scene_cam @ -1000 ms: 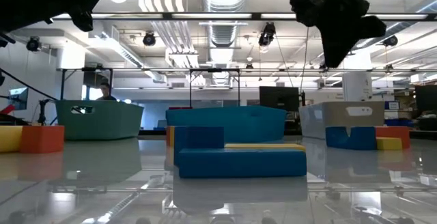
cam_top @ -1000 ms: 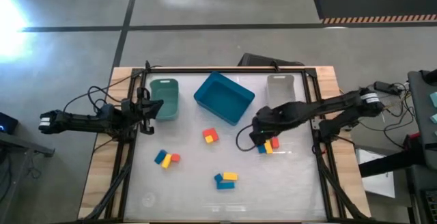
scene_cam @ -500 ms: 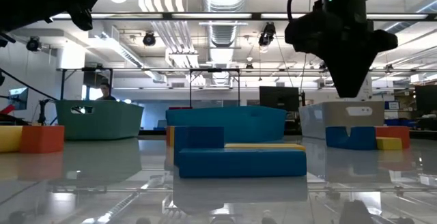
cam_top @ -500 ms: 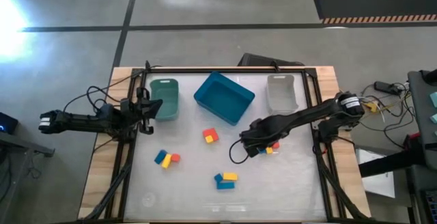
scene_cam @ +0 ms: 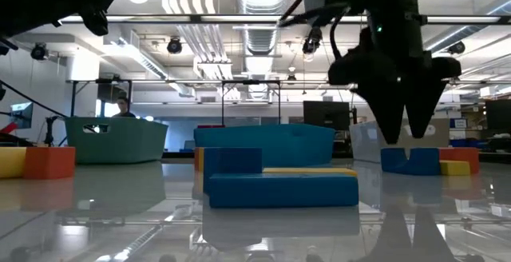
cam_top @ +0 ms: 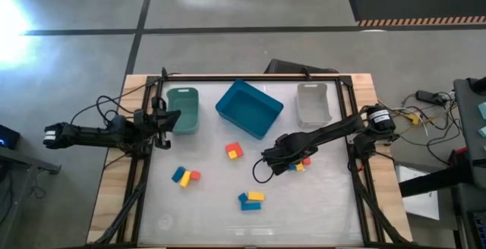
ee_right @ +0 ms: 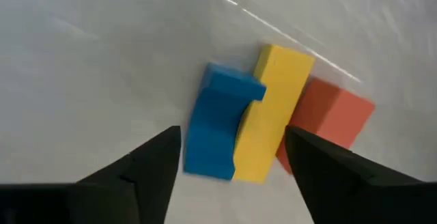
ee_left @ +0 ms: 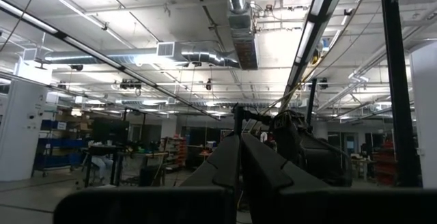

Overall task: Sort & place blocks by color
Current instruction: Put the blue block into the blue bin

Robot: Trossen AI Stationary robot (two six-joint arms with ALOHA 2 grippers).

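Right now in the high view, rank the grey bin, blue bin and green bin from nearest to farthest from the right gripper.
1. Blue bin: just up and left of the right gripper.
2. Grey bin: at the back right; a close call with the blue bin.
3. Green bin: far left, by the left gripper.

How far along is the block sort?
Barely started: no block shows in a bin from above. In hand: the right claw, open, is over the blue block, yellow block and red block cluster. Three more clusters lie loose. The left claw waits by the green bin.
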